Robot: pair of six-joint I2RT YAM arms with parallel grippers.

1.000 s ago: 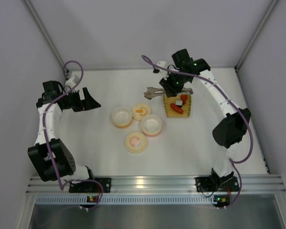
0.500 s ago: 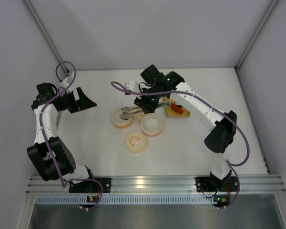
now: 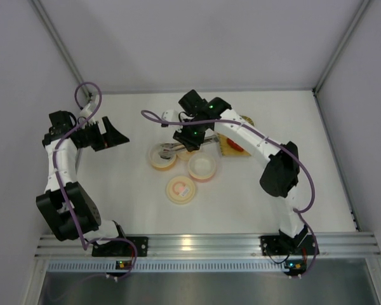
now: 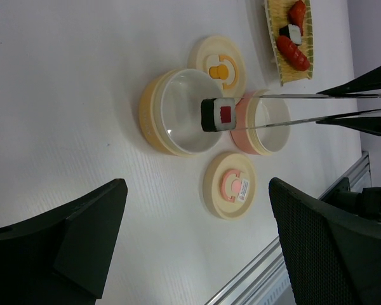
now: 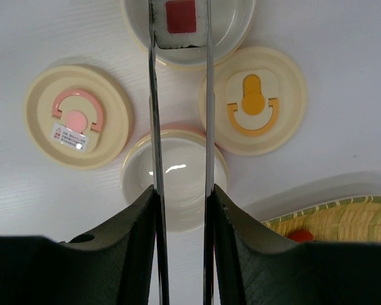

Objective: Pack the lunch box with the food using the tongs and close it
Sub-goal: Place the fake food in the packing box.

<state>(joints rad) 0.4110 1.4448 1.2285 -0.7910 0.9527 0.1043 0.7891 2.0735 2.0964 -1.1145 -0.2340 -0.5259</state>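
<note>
Right wrist view looks straight down the tongs (image 5: 153, 127). My right gripper (image 5: 181, 203) is clamped across both silver arms, squeezing them so the tips pinch the sushi roll (image 5: 180, 22) at 12 o'clock, its red centre facing me. I grip partway along rather than at the joined end (better squeeze there, I judge). The roll is lined up over the yellow bowl (image 5: 232, 32), so I take this as the drop-in step. The pink bowl (image 5: 130, 162) lies under the tongs' middle. The pink-marked lid (image 5: 76, 117) is at 9 o'clock, the orange-marked lid (image 5: 254, 101) at 2 o'clock and the woven tray (image 5: 343, 222) at 5 o'clock.

Height I cannot read from here. The left wrist view gives it side-on: the roll seems to hang over the bowl's mouth, not resting on its floor. That view also shows the sausage (image 4: 293, 53) and two more pieces waiting in the tray at 1 o'clock. My left gripper (image 4: 200, 184) has its fingers spread wide with nothing between them, parked well apart, probably to leave room.
</note>
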